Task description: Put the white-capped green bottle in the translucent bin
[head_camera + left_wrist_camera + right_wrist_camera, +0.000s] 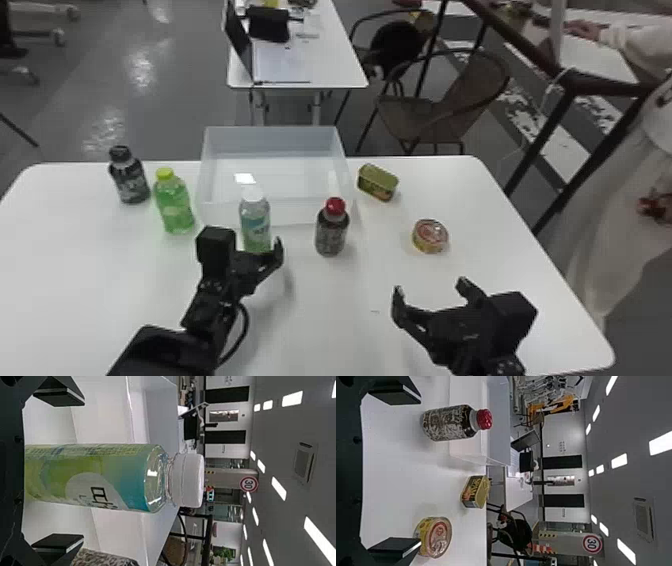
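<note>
Green, white-capped plastic bottle [255, 220] stands btwn the spread fingers of my L gripper [83, 470], nearside of the translucent bin [270, 131] at the table's [325, 325] far edge. Grasp step, I'd say: close, lift, clear near wall.

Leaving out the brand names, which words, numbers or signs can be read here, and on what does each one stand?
"30": on the round, red-rimmed sign in the room behind.
White-capped bottle: its small print is too blurred to read.
Red-capped bottle: print too blurred.
Round can and rectangular can: small print too small.
Black-capped bottle, yellow-capped bottle: too blurred.
</note>
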Tool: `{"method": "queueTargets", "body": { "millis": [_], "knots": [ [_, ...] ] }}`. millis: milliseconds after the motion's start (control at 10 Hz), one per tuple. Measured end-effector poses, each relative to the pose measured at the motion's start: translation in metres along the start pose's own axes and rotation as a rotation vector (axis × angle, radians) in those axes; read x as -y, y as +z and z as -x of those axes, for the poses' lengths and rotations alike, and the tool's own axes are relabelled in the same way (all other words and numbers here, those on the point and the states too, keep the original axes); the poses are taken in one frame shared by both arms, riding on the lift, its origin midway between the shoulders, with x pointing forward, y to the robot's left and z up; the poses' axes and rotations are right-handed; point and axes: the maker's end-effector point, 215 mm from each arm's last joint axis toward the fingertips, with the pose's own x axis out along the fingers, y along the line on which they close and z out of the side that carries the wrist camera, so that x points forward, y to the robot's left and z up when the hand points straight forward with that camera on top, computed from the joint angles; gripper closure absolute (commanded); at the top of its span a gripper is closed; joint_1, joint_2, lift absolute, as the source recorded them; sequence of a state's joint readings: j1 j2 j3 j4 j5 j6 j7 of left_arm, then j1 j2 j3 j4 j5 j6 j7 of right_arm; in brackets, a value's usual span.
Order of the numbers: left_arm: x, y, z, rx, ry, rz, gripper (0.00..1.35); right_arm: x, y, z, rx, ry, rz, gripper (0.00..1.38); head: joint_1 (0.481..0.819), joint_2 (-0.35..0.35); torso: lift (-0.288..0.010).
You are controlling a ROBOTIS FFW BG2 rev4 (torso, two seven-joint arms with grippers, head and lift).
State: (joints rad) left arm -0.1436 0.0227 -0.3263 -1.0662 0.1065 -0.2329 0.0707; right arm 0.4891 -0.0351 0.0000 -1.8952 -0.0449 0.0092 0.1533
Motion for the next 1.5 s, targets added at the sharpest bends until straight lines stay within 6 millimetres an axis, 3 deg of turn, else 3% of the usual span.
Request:
{"method": "queueTargets", "body": {
  "millis": [400,600,700,1100,1300,1500],
  "knots": [
    [-0.009,0.003,-0.022,-0.010,0.057,0.029,0.16,0.000,0.002,-0.003,0.004,0.007,-0.001,0.05,0.695,-0.112,-0.069],
    [-0.018,-0.003,-0.023,-0.024,0.106,0.035,0.75,0.002,0.002,-0.004,0.005,0.003,-0.006,0.05,0.695,-0.104,-0.069],
    [-0.025,0.004,-0.021,0.004,0.160,0.010,0.78,0.003,-0.001,-0.003,0.002,-0.002,-0.020,0.05,0.695,-0.100,-0.069],
    [-0.015,0.035,-0.003,0.083,0.229,-0.090,0.85,0.016,-0.004,0.006,-0.008,-0.005,0.007,0.05,0.695,-0.122,-0.069],
    [-0.011,0.083,0.021,0.149,0.268,-0.155,0.87,0.017,-0.004,0.008,-0.010,-0.006,0.008,0.05,0.695,-0.123,-0.069],
    [0.005,0.154,0.038,0.263,0.236,-0.167,0.86,0.016,-0.006,0.009,-0.014,-0.006,0.010,0.05,0.695,-0.137,-0.069]
  ]
}}
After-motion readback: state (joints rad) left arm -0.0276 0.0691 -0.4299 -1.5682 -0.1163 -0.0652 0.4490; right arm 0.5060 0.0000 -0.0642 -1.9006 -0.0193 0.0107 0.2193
